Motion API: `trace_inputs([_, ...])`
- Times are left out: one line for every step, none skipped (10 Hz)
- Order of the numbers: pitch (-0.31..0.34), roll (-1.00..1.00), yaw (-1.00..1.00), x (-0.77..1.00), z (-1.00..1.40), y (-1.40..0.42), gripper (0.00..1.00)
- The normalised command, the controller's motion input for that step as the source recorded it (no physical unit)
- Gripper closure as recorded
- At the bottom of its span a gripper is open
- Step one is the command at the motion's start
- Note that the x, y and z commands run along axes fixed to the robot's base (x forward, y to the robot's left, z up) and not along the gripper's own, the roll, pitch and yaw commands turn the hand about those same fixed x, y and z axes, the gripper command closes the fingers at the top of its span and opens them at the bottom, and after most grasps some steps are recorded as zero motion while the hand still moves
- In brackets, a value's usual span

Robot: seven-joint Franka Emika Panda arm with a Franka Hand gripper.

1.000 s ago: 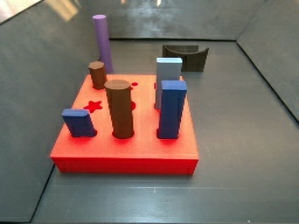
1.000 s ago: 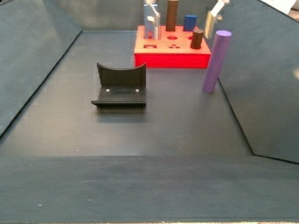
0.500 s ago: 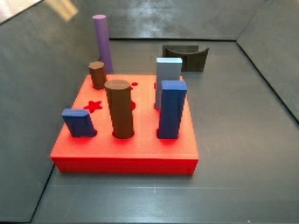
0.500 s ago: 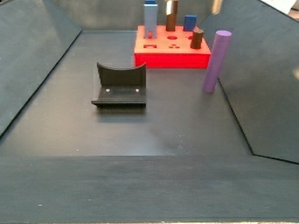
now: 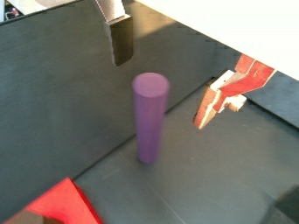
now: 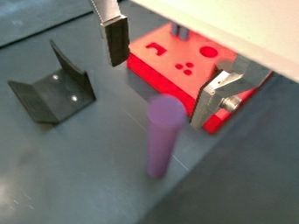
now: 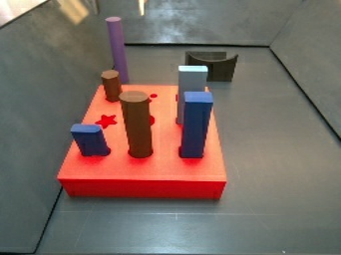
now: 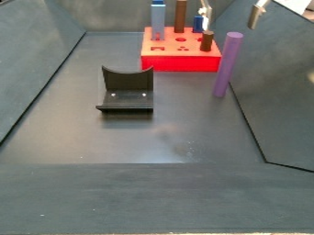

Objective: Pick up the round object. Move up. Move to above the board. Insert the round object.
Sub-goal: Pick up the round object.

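Note:
The round object, a tall slim purple peg, stands upright on the floor beside the red board; it also shows in the other side view. My gripper hangs open above the peg, mostly cut off by the picture's edge. In both wrist views the peg stands below and between my fingers, untouched. The gripper holds nothing. The board shows open peg holes close to the peg.
The board carries two brown cylinders, two dark blue blocks and a light blue block. The dark fixture stands on the floor away from the board. Grey sloped walls enclose the floor; the peg stands near one.
The gripper has moved sideways from over the board to over the purple peg, still open. The peg and the other pieces have not moved.

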Motion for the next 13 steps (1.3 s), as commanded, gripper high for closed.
trace_inputs([-0.061, 0.09, 0.13, -0.88, -0.49, 0.08, 0.00])
trace_inputs([-0.060, 0.04, 0.26, -0.72, -0.52, 0.16, 0.00])
trace_inputs([-0.149, -0.08, 0.35, -0.35, -0.28, 0.09, 0.00])
trace_inputs([-0.111, -0.02, 0.16, -0.16, -0.34, 0.00, 0.00])
trace_inputs([-0.017, 0.00, 0.03, 0.00, -0.04, -0.12, 0.00])
trace_inputs([-0.004, 0.00, 0.00, 0.00, 0.00, 0.00, 0.00])
trace_inputs([0.000, 0.00, 0.00, 0.01, 0.00, -0.06, 0.00])
trace_inputs([-0.007, -0.07, -0.28, 0.46, 0.00, 0.00, 0.00])
trace_inputs([-0.004, -0.07, -0.16, 0.33, -0.02, 0.00, 0.00])
trace_inputs([0.000, -0.03, -0.07, 0.22, -0.06, 0.00, 0.00])
trace_inputs([0.000, -0.02, 0.00, 0.27, -0.12, 0.00, 0.00])
trace_inputs([0.000, 0.00, -0.02, 0.19, -0.21, 0.00, 0.00])
trace_inputs([0.000, 0.00, -0.02, 0.00, 0.00, 0.00, 0.00])
